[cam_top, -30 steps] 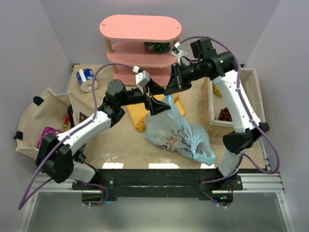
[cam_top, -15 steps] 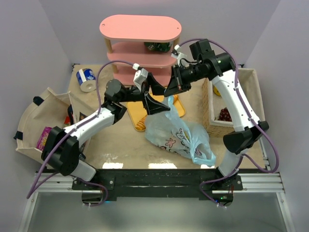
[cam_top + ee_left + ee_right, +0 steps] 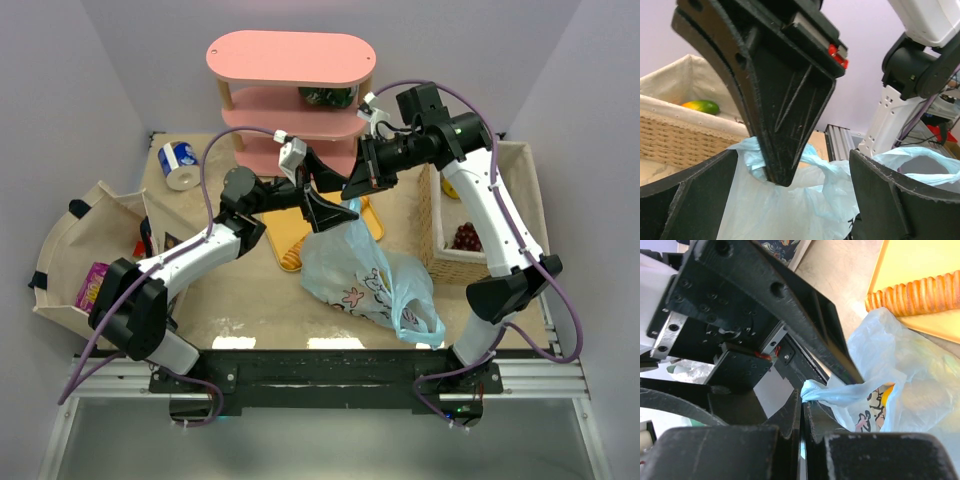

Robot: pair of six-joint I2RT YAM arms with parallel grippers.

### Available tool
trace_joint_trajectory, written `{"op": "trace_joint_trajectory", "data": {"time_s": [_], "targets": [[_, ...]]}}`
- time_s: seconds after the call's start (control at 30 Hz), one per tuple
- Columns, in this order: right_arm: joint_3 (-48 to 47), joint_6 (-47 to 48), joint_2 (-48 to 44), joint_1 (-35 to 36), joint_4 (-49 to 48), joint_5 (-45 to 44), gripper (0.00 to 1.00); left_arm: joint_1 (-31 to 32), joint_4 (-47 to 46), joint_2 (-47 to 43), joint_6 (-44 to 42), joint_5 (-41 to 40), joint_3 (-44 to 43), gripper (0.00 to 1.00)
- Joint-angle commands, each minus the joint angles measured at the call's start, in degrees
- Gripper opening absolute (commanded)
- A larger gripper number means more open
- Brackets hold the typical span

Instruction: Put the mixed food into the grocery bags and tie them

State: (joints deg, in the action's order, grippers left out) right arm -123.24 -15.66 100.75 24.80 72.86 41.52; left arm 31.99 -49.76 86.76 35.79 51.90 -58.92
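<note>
Looking first at the grocery bag [image 3: 368, 282], lying slumped on the worktop [image 3: 250, 300] between its middle and its near edge, a little toward the right. Showing thin, crinkly, half-transparent light-blue plastic with small cartoon prints; bulging low, so probably carrying something, though hiding what.

Following it upward to one loop handle [image 3: 836, 390], held up taut as a narrow, twisted strip. Pinching this handle with the right hand [image 3: 801, 407], its tips pressed together on the plastic. Keeping the left hand [image 3: 318, 195] spread wide just beside, with the handle and the right hand's tip standing between its fingers [image 3: 685, 200], and gripping nothing.

Judging the bag as very light, soft and slippery, having no shape of its own and tearing easily under a hard pull. Taking hold best at the loop handles, gathered into a bunch, not at the thin wall.

Noticing farther off the sliced loaf [image 3: 290, 258] on its orange tray [image 3: 372, 215], the wicker basket [image 3: 432, 228] at the right edge, and the pink shelf [image 3: 290, 95] at the far edge.
</note>
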Motion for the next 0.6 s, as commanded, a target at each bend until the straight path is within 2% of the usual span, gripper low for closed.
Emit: {"op": "trace_joint_trajectory", "data": {"time_s": [0.0, 0.17, 0.27, 0.43, 0.57], "targets": [[-0.16, 0.02, -2.93, -0.01, -0.88, 0.15, 0.0, 0.27, 6.49, -2.82, -7.82, -4.96, -0.06, 0.99], [-0.16, -0.25, -2.67, -0.01, -1.05, 0.23, 0.0, -0.17, 11.61, -5.37, -11.62, -3.66, 0.64, 1.0], [-0.25, -0.34, -2.31, -0.1, -1.14, 0.93, 0.0, -0.26, 9.51, -4.68, -10.75, -1.72, 1.0, 1.0], [-0.33, 0.02, -1.79, -0.01, -0.79, 1.64, 0.0, 0.0, 1.25, -1.34, -4.6, 1.71, -0.5, 1.0], [-0.69, -0.25, -1.52, -0.1, -1.05, 2.42, 0.0, 0.71, 0.01, 1.47, -4.15, 2.5, -2.78, 1.0]]}}
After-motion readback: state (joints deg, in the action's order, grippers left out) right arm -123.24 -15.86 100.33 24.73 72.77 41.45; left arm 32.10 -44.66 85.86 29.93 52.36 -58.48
